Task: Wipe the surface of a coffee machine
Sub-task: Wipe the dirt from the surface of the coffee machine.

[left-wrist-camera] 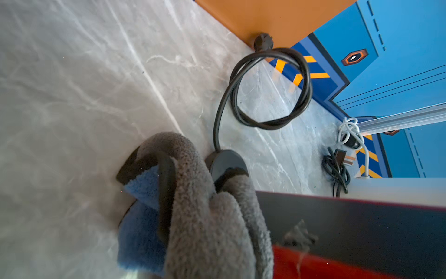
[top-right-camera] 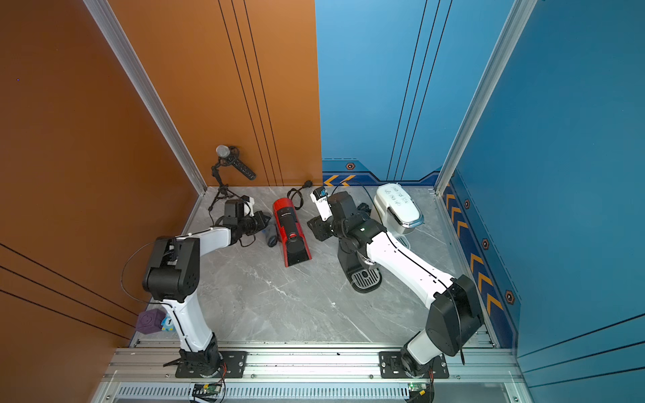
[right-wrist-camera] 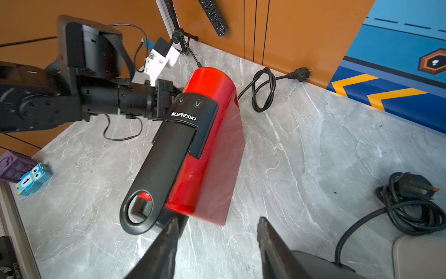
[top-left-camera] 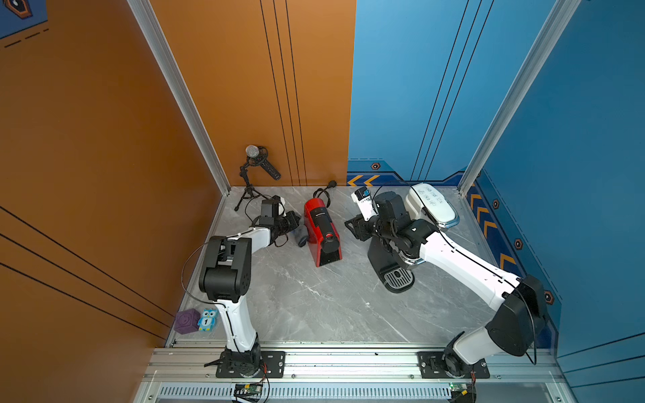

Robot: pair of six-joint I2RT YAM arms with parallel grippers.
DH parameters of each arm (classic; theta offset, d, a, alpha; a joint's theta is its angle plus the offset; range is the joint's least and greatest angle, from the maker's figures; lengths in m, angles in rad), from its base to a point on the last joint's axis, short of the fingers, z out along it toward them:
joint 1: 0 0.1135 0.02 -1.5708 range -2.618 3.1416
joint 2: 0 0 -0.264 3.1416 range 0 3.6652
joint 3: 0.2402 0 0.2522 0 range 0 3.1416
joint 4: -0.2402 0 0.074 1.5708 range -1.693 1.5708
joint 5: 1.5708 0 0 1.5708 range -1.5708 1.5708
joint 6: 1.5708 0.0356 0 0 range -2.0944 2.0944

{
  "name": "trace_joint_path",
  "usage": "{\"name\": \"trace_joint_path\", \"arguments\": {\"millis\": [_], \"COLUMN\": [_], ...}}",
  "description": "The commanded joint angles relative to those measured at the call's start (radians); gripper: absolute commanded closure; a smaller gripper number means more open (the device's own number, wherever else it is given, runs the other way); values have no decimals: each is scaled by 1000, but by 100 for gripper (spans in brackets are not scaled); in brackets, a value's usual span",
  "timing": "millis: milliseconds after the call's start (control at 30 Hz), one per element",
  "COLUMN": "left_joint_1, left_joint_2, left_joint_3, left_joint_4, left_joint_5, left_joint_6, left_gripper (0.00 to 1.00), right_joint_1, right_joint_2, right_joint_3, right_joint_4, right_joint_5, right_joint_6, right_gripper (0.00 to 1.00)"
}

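Top views: left pincer (top-left-camera: 294, 226) is clamped on a grey-blue cloth (top-left-camera: 302, 238); same in both top views. The red coffee machine (top-left-camera: 323, 232) stands just past the pincer tips, with the cloth up against its side near the rear end. Right pincer (top-left-camera: 350, 225) sits on the machine's opposite side, near it but apart; finger gap is unreadable from here. The black coffee machine (top-left-camera: 391, 265) is behind that pincer, under the right arm. Everything is on the marble tabletop (top-left-camera: 314, 307).

Left wrist: fingers (left-wrist-camera: 166, 188) are closed on the cloth (left-wrist-camera: 205, 217), which bunches around both of them. The red machine's side (left-wrist-camera: 350, 229) is right beside the pincer and the cloth touches it. A looped power cord (left-wrist-camera: 265, 91) lies beyond the tips.

Right wrist: fingers (right-wrist-camera: 169, 241) are spread partway with nothing between them. The red machine (right-wrist-camera: 207, 149) is straight ahead. One fingertip is close to its front end; can't tell if they touch. The left pincer (right-wrist-camera: 166, 96) is on the machine's far side, its tips hidden behind the body.
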Motion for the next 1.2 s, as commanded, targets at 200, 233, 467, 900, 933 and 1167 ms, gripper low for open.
{"name": "trace_joint_path", "arguments": {"millis": [200,233,467,900,933,1167], "left_joint_1": [-140,-167,-320,-370,-366,-303], "left_joint_2": [-348,-374,-541,-299,-283,-172], "left_joint_3": [-60,-71,-180,-380,-380,-281], "left_joint_4": [-222,-223,-203,24,40,77], "left_joint_5": [-94,-113,-356,-377,-372,-295], "left_joint_6": [32,27,-24,-199,-200,-183], "left_gripper": [100,100,100,100,100,100], "right_joint_1": [12,12,17,15,14,14], "right_joint_2": [2,3,10,-3,-5,-11], "right_joint_3": [-22,-25,-37,-64,-67,-73], "right_joint_4": [22,24,35,40,41,46], "right_joint_5": [48,46,40,43,45,38], "right_joint_6": [25,28,31,29,29,30], "right_gripper": [47,48,47,48,48,48]}}
